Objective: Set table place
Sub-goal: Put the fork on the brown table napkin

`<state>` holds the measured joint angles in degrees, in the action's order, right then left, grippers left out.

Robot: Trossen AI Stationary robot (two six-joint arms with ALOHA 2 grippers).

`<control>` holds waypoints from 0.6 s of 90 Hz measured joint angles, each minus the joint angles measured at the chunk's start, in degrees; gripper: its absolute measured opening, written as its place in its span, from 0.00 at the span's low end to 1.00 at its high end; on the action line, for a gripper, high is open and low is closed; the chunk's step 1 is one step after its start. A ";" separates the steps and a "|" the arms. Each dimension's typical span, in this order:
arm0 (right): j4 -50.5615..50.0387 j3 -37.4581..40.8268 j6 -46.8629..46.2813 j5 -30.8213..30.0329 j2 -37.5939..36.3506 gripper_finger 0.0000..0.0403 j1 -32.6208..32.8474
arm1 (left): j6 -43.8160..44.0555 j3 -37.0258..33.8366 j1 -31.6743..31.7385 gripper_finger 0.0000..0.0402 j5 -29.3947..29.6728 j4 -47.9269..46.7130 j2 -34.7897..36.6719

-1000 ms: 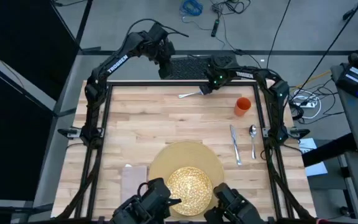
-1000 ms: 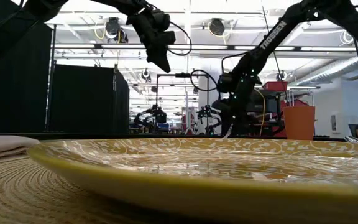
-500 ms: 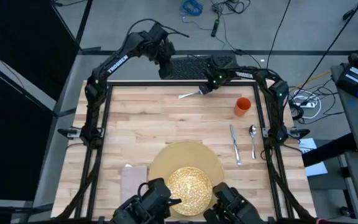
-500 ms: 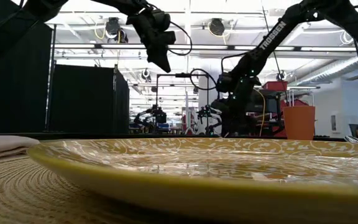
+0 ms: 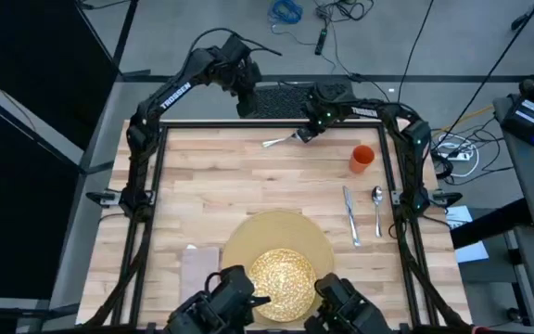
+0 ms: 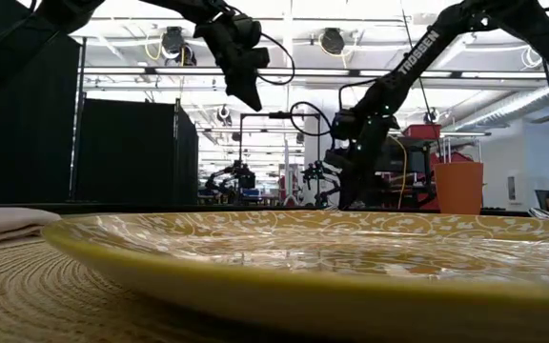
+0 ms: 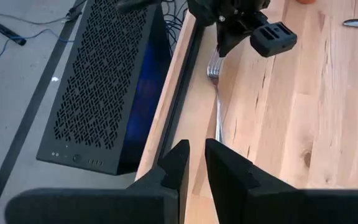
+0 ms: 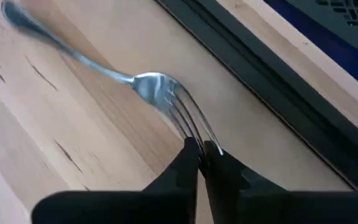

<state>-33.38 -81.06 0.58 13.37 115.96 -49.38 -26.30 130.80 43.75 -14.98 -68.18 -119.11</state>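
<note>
Presently the slim silver fork (image 5: 281, 141) lies at the far edge of the pale butcher-block wooden table (image 5: 211, 186), its tines pinched in the right gripper (image 8: 199, 149), whose fingers are clamped together on them. The step in hand looks like fetching the fork toward the setting; next it likely wants lifting and carrying to the folded beige cloth napkin (image 5: 199, 267) beside the round tan woven placemat (image 5: 272, 232), which bears the yellow speckled plate (image 5: 283, 276). The left gripper (image 7: 192, 163) hangs beyond the table's far edge, fingers nearly together on nothing

The right gripper (image 5: 302, 136) sits low at the far edge, fingers pinched; the left gripper (image 5: 246, 104) hangs raised beyond it, nearly closed.
</note>
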 joint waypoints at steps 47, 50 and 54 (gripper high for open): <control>-23.87 -7.74 7.85 -2.95 -9.05 0.00 5.75 | -1.06 0.02 0.10 0.10 -4.03 -3.22 3.35; -25.25 -7.74 7.87 -2.89 -9.42 0.00 6.44 | -1.18 0.02 0.11 0.10 -7.36 -4.70 3.35; -27.04 -7.76 7.89 -2.84 -9.78 0.00 7.46 | -1.57 -0.13 0.13 0.10 -12.52 -6.85 3.34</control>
<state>-60.42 -88.82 8.47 10.53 106.18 -41.92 -27.88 130.67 43.88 -27.50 -75.04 -115.77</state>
